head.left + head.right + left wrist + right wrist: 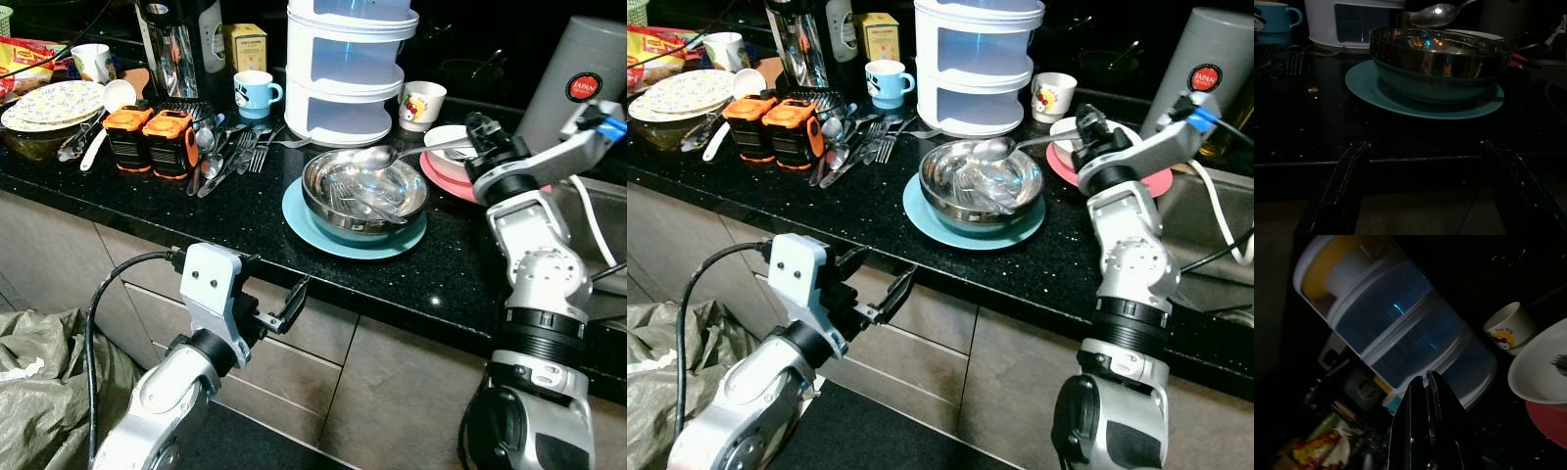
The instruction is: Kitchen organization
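1. Where the black counter (147, 211) carries the dishes, we see a steel bowl (364, 193) sitting on a teal plate (304, 223).
2. We find the right gripper (477, 147) above the counter beside a pink plate (438, 174), its fingers pressed together on the handle of a spoon (377, 157).
3. The spoon's scoop hangs over the bowl's far rim.
4. We see the left gripper (290, 305) at counter height, just off the counter's front edge, fingers (1347, 181) spread and holding nothing.
5. Behind the bowl stands a white tiered container (348, 69), with a blue mug (255, 95) to its left.
6. Loose cutlery (230, 152) lies beside two orange blocks (149, 140).
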Available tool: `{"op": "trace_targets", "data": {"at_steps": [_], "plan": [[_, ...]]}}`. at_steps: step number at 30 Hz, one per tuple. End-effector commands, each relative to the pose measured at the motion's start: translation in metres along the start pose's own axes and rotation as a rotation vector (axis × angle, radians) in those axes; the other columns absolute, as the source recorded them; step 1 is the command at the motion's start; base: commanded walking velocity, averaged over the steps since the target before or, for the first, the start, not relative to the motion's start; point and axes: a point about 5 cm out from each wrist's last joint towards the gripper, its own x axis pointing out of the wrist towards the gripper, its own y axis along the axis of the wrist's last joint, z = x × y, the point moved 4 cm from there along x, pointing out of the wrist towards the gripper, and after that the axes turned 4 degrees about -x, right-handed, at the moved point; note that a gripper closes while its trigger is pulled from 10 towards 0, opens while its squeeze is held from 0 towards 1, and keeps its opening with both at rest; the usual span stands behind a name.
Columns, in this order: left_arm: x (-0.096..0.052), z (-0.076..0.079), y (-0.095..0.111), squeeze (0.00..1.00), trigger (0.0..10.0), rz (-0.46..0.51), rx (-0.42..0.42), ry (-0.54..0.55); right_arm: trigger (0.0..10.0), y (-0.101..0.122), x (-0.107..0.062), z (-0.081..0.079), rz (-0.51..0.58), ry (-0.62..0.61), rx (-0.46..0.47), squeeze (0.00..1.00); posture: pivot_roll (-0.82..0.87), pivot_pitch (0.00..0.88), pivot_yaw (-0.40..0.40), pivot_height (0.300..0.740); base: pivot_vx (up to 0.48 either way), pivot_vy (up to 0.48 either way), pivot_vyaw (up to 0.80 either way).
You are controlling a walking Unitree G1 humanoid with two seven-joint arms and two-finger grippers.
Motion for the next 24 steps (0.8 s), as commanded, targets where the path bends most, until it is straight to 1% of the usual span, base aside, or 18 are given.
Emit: {"op": "trace_targets", "data": {"at_steps": [1,2,5,10,13,17,18,19,22,23,24], "plan": [[-0.001,-0.001,-0.001,0.0,10.0,-0.004,0.007,0.004,10.0,0.004,0.002,-0.002,0.011,0.002,0.046,0.0,0.16,0.0,-0.013,0.74,0.0,0.0,0.0],[-0.001,-0.001,-0.001,0.0,10.0,-0.004,0.007,0.004,10.0,0.005,0.003,-0.002,0.014,0.008,0.054,0.0,0.16,0.0,-0.012,0.74,0.0,0.0,0.0],[-0.001,-0.001,0.0,0.0,10.0,-0.002,0.0,0.003,10.0,0.009,0.005,-0.006,0.017,0.023,0.052,0.0,0.16,0.0,-0.011,0.74,0.0,0.0,-0.79],[0.0,0.004,0.0,0.0,10.0,-0.001,-0.019,-0.018,10.0,0.021,0.007,-0.003,0.049,0.018,0.055,0.0,0.16,0.0,-0.01,0.74,0.0,0.0,-0.79],[0.0,0.011,0.0,0.0,10.0,-0.003,-0.049,-0.068,10.0,0.029,0.008,0.002,0.07,0.001,0.05,0.0,0.16,0.0,-0.01,0.74,0.0,0.0,-0.8],[-0.002,0.02,0.001,0.0,10.0,-0.009,-0.074,-0.125,10.0,0.035,0.008,0.006,0.091,-0.015,0.033,0.0,0.16,0.0,-0.008,0.74,0.0,0.0,-0.8],[-0.002,0.02,0.001,0.0,10.0,-0.009,-0.074,-0.125,10.0,0.035,0.008,0.006,0.091,-0.015,0.033,0.0,0.16,0.0,-0.008,0.74,0.0,0.0,-0.8],[-0.002,0.026,0.0,0.0,10.0,-0.019,-0.083,-0.16,10.0,0.035,0.009,0.007,0.095,-0.022,0.022,0.0,0.16,0.0,-0.009,0.74,0.0,0.0,-0.8],[-0.003,0.03,-0.002,0.0,10.0,-0.026,-0.088,-0.183,10.0,0.035,0.011,0.009,0.095,-0.035,-0.011,0.0,0.16,0.0,-0.009,0.74,0.0,0.0,-0.8],[-0.003,0.031,-0.002,0.0,10.0,-0.028,-0.089,-0.186,10.0,0.034,0.012,0.009,0.093,-0.037,-0.048,0.0,0.17,0.0,-0.01,0.74,0.0,0.0,-0.8],[-0.003,0.031,-0.002,0.0,10.0,-0.03,-0.089,-0.188,10.0,0.031,0.013,0.008,0.08,-0.036,-0.124,0.0,0.17,0.0,-0.01,0.74,0.0,0.0,-0.54]]}}
